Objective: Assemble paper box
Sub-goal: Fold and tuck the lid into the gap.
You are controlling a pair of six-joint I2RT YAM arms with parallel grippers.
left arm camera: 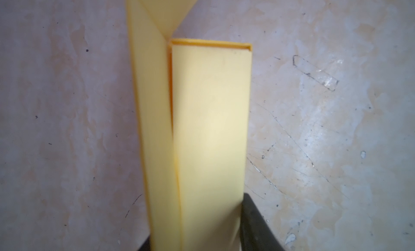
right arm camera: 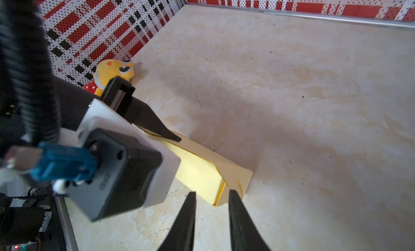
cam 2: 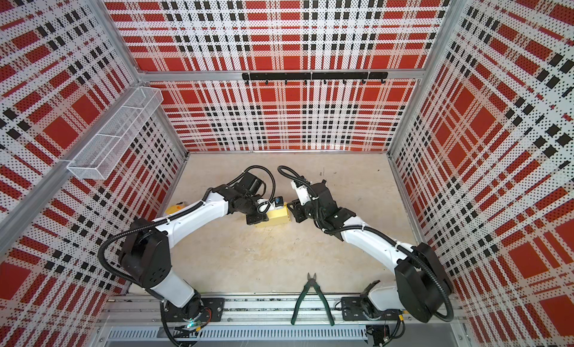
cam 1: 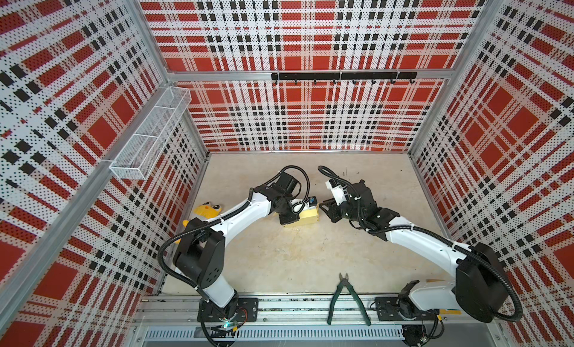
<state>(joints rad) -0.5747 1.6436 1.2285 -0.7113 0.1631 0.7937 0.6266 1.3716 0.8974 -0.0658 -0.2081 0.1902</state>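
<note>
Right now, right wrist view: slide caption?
Left gripper holds the paper box; open right gripper poised at its end flap.

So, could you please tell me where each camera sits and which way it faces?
Top views: high in front, looking down at the table; both arms and the paper box show.
Left wrist: on the left arm, looking along the paper box; one left finger shows.
Right wrist: low, facing the end of the paper box; the open right gripper and a left finger show.
Shared: the paper box, everywhere.
</note>
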